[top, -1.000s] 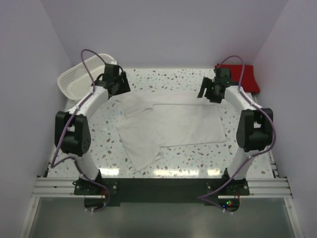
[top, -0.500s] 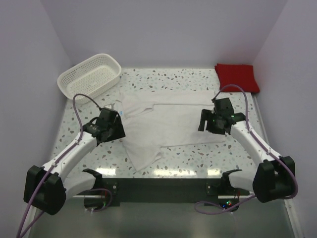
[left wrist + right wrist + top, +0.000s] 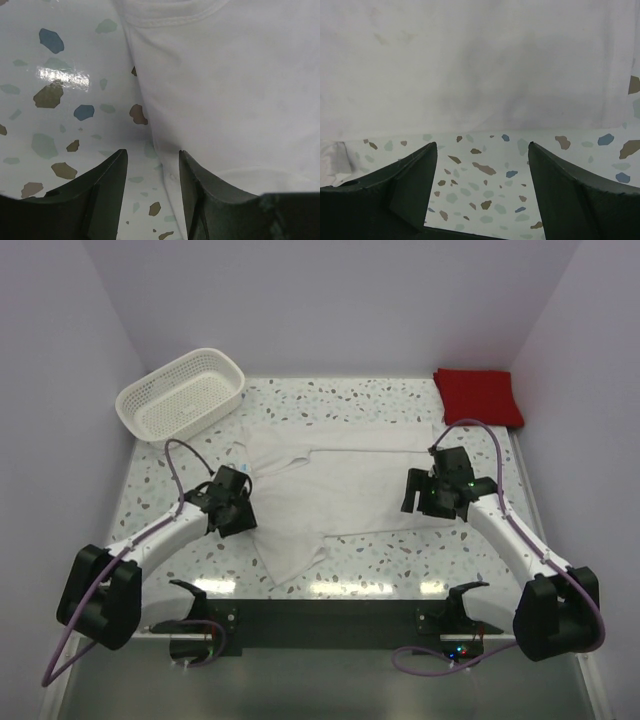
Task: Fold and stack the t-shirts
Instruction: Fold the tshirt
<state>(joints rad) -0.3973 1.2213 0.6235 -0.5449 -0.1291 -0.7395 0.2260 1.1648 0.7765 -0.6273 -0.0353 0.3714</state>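
Observation:
The white t-shirt (image 3: 345,490) lies spread on the speckled table, its lower left part reaching toward the front. My left gripper (image 3: 232,512) is low at the shirt's left edge. In the left wrist view that gripper (image 3: 152,159) has its jaws apart, with the white t-shirt (image 3: 230,85) edge running between them; one finger is over bare table, the other over cloth. My right gripper (image 3: 432,495) hovers at the shirt's right side. In the right wrist view it (image 3: 482,150) is wide open over bare table, the white t-shirt (image 3: 480,65) edge just ahead. The red t-shirt (image 3: 478,395) lies folded at the back right.
A white lattice basket (image 3: 180,392) stands at the back left corner. Purple walls close in the table on three sides. The black base rail (image 3: 330,615) with both arm mounts runs along the near edge.
Both arms swung down from the back of the table to the shirt's sides. The left gripper then shifted inward onto the shirt's left edge and its jaws narrowed. The right gripper barely moved lately.

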